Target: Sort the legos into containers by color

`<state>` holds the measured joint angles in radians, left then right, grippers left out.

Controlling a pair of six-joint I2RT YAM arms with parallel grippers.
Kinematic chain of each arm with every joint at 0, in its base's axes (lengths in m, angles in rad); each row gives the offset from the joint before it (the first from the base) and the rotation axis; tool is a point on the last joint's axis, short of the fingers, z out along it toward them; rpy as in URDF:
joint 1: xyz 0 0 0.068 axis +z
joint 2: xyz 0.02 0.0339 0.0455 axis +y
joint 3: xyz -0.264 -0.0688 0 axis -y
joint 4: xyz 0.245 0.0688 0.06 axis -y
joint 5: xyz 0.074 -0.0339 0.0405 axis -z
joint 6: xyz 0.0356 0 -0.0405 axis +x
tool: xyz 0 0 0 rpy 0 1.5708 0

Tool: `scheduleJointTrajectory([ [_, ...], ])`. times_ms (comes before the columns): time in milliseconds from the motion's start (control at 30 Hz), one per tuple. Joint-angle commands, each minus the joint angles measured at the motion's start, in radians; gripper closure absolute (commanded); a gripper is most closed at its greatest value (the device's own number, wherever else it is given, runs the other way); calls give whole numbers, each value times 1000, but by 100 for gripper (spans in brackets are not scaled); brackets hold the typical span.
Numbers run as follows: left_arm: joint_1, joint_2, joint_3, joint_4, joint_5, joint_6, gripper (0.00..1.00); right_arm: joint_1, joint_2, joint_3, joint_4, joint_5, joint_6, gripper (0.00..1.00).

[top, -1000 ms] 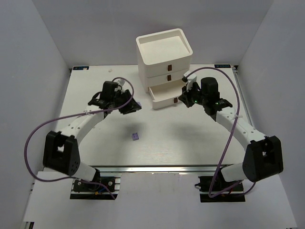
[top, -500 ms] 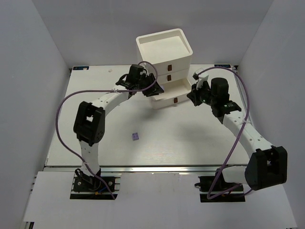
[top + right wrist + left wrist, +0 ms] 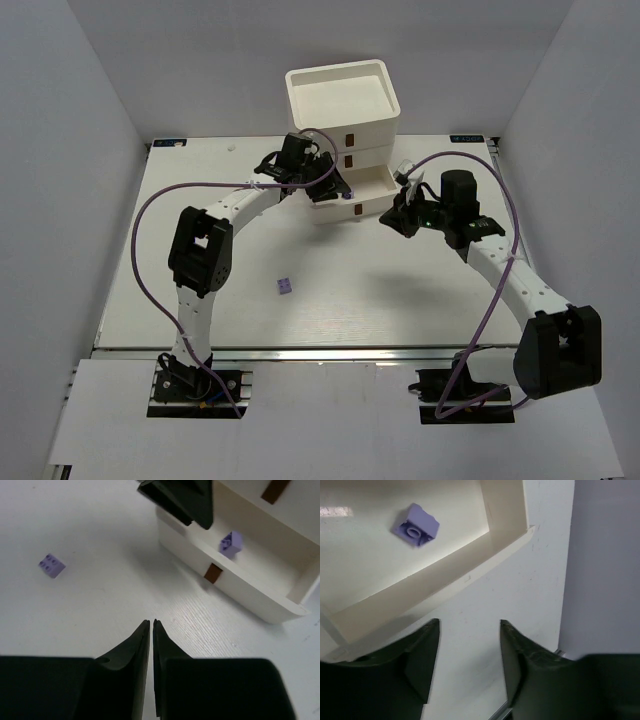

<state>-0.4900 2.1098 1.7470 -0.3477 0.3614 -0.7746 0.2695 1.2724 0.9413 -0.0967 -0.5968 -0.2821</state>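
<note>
White plastic chest [image 3: 340, 128] stands at the far middle of the table [image 3: 200, 260]. It has a recessed tray top and three drawers, each with one dark brown pull. The upper two drawers are closed. The bottom drawer [image 3: 240, 587] is drawn out toward the arms.

Legos counted: two, both light purple. No other colour is visible in any view.

1. Brick in drawer [image 3: 415, 525]: it lies tilted on the floor of the open bottom drawer, apart from the walls. Its hollow underside faces the left wrist camera.
2. Brick on table [image 3: 285, 286]: square, four studs facing up. It sits alone on the bare surface, well apart from the chest and from both grippers.

Left gripper [image 3: 469, 630]: it hangs over the left end of the open drawer, just outside the corner of its side wall. The jaws stand wide apart with nothing between them. The brick in the drawer lies beyond the fingertips, not touched.

Right gripper [image 3: 151, 625]: it hangs above the table in front of the open drawer, to the right of its pull [image 3: 214, 573]. The fingers are pressed almost together, with only a hairline gap, and grip nothing. The brick on the table lies well away from it.
</note>
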Motion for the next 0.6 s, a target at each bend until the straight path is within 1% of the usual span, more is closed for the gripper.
scheduleJointTrajectory([
  [0, 4, -112, -23, 56, -7, -18, 45, -1, 39, 50, -46, -162, -81, 90],
  [33, 4, -135, -56, 79, -10, -25, 60, -1, 47, 56, -46, -175, -92, 92],
  [67, 4, -195, -122, 102, -12, -44, 66, 3, 60, 57, -43, -184, -103, 93],
  [100, 4, -224, -154, 136, -21, -52, 73, 0, 65, 57, -28, -208, -107, 97],
  [133, 4, -256, -185, 145, -32, -54, 85, 5, 71, 56, -14, -225, -111, 98],
  [167, 4, -324, -214, 150, -42, -54, 91, 16, 88, 59, -6, -242, -123, 98],
  [200, 4, -361, -274, 147, -74, -51, 97, 20, 100, 62, -6, -292, -170, 96],
  [233, 4, -400, -308, 144, -91, -48, 100, 31, 135, 70, -21, -322, -208, 90],
  [267, 4, -481, -341, 138, -108, -31, 100, 71, 157, 105, -59, -355, -262, 79],
  [300, 4, -526, -415, 122, -139, -19, 100, 92, 182, 131, -160, -363, -390, 72],
  [333, 13, -572, -452, 107, -157, -8, 100, 112, 232, 155, -208, -366, -452, 65],
  [367, 13, -620, -487, 89, -168, 7, 97, 173, 258, 193, -243, -362, -507, 51],
  [400, 25, -713, -563, 54, -179, 14, 89, 197, 280, 211, -302, -339, -602, 46],
  [433, 25, -762, -601, 30, -238, 26, 77, 238, 324, 226, -319, -325, -647, 41],
  [467, 25, -862, -628, -31, -274, 32, 49, 278, 344, 250, -336, -298, -688, 29],
  [500, 25, -907, -658, -52, -303, 38, 38, 298, 366, 261, -342, -284, -721, 27],
  [533, 25, -951, -708, -82, -346, 38, 29, 333, 407, 272, -334, -262, -756, 24],
  [567, 25, -993, -728, -143, -396, 38, 20, 370, 429, 304, -333, -232, -766, 17],
])
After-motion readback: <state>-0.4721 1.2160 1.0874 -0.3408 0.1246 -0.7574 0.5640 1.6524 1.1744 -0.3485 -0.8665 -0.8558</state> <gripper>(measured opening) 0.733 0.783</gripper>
